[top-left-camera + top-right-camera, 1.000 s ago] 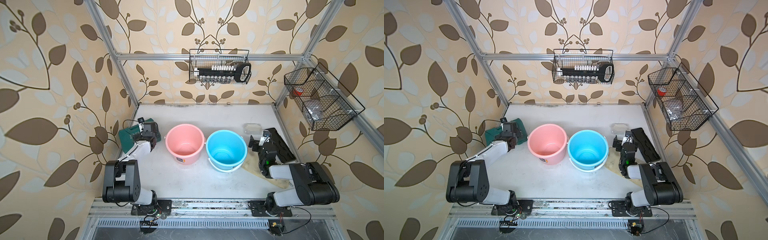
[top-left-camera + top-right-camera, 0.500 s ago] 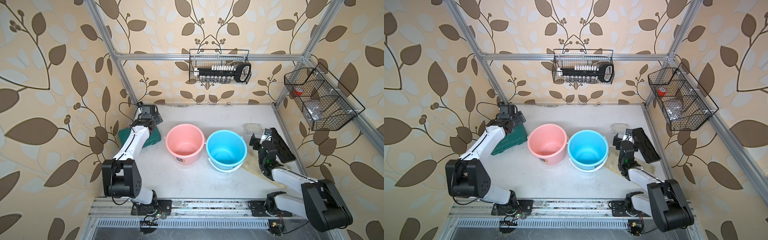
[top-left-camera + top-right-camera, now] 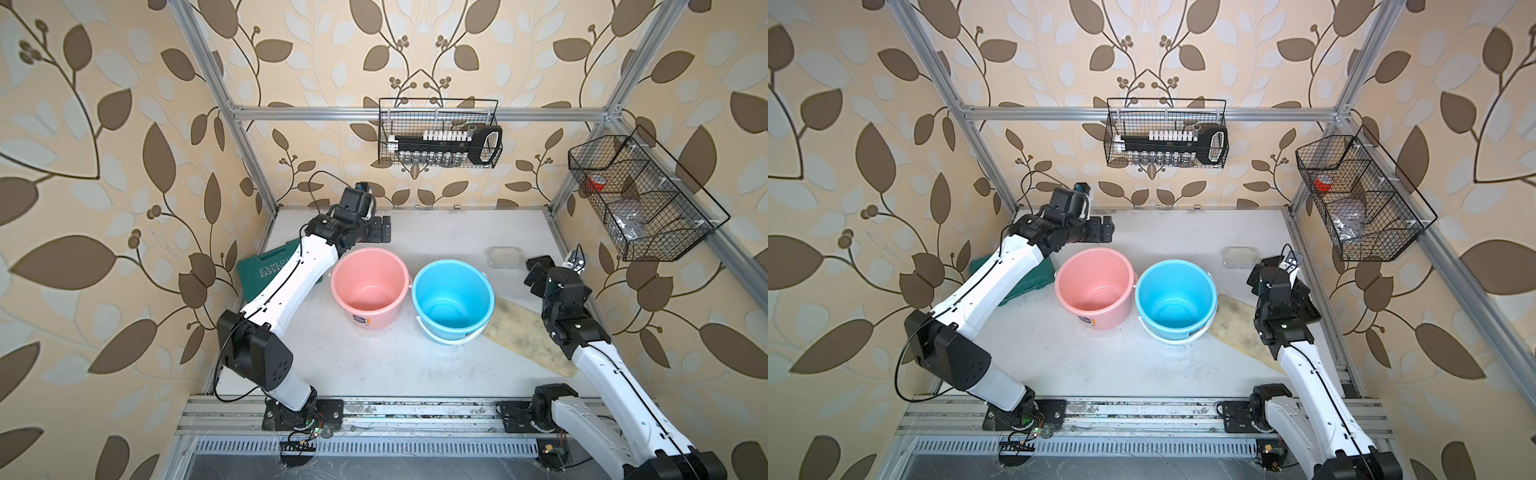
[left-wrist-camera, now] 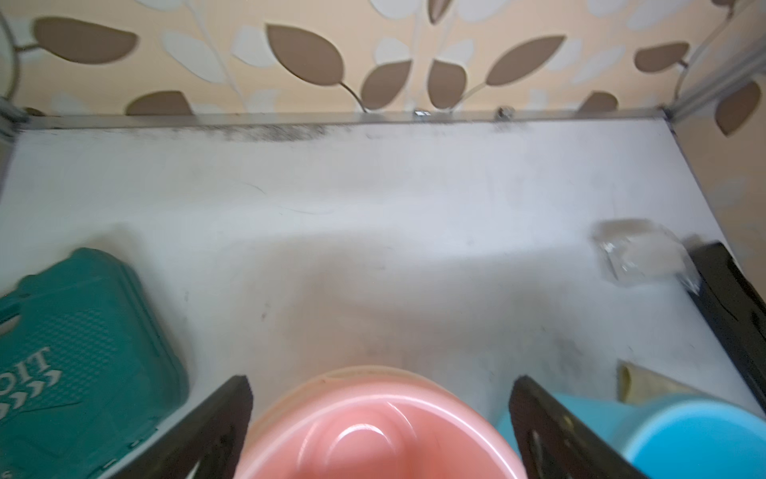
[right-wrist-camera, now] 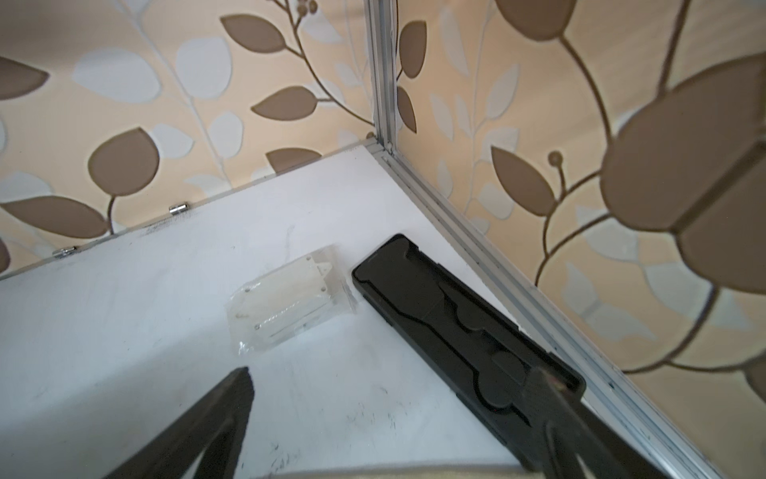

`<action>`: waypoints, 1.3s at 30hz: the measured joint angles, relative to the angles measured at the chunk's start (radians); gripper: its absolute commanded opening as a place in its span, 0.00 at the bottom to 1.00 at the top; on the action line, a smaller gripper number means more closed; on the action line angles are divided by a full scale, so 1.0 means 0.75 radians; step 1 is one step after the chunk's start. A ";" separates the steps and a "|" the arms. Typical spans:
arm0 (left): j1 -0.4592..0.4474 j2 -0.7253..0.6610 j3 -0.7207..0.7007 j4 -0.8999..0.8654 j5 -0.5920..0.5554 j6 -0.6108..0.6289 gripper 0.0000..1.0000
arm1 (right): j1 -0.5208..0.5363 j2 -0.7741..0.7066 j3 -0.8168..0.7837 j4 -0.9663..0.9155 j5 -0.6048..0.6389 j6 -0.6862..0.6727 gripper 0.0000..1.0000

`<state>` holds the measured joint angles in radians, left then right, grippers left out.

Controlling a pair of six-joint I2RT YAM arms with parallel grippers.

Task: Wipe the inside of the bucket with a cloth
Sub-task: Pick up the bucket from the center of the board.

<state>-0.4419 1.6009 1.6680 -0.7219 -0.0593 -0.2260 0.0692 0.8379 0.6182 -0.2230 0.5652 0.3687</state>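
A pink bucket [image 3: 368, 286] [image 3: 1094, 286] and a blue bucket [image 3: 453, 299] [image 3: 1175, 299] stand upright side by side mid-table, both empty. The pale yellow cloth [image 3: 523, 328] [image 3: 1237, 328] lies flat on the table just right of the blue bucket, partly under my right arm. My left gripper [image 3: 384, 228] [image 4: 381, 383] hovers open behind the pink bucket [image 4: 373, 435], whose rim shows between its fingers without touching them. My right gripper [image 3: 536, 270] [image 5: 391, 373] is open and empty above the table beyond the cloth [image 5: 373, 472].
A green case [image 3: 266, 270] [image 4: 74, 356] lies under my left arm by the left wall. A clear plastic packet [image 3: 505, 257] [image 5: 290, 307] and a black tray [image 5: 456, 331] lie at the right. Wire baskets [image 3: 440, 137] [image 3: 640, 195] hang on the walls.
My left arm has stretched out from over the green case toward the back, its gripper now behind the pink bucket. My right arm has unfolded, its gripper staying near the black tray. Both stay open.
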 measured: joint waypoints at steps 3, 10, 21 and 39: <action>-0.081 0.056 0.110 -0.065 0.060 0.025 0.99 | -0.001 -0.011 0.051 -0.173 -0.108 0.045 0.99; -0.237 0.227 0.330 -0.252 0.137 0.073 0.99 | -0.008 -0.092 0.094 -0.441 -0.331 0.086 0.99; -0.328 0.484 0.567 -0.441 0.176 0.137 0.92 | -0.016 -0.015 0.184 -0.744 -0.584 0.176 0.99; -0.328 0.652 0.627 -0.576 0.257 0.216 0.60 | -0.017 0.006 0.145 -0.779 -0.649 0.335 0.99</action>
<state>-0.6880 2.0895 2.1380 -1.1538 0.1333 -0.0643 0.0566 0.8421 0.7269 -0.8070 0.0784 0.6197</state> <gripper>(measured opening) 0.680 0.988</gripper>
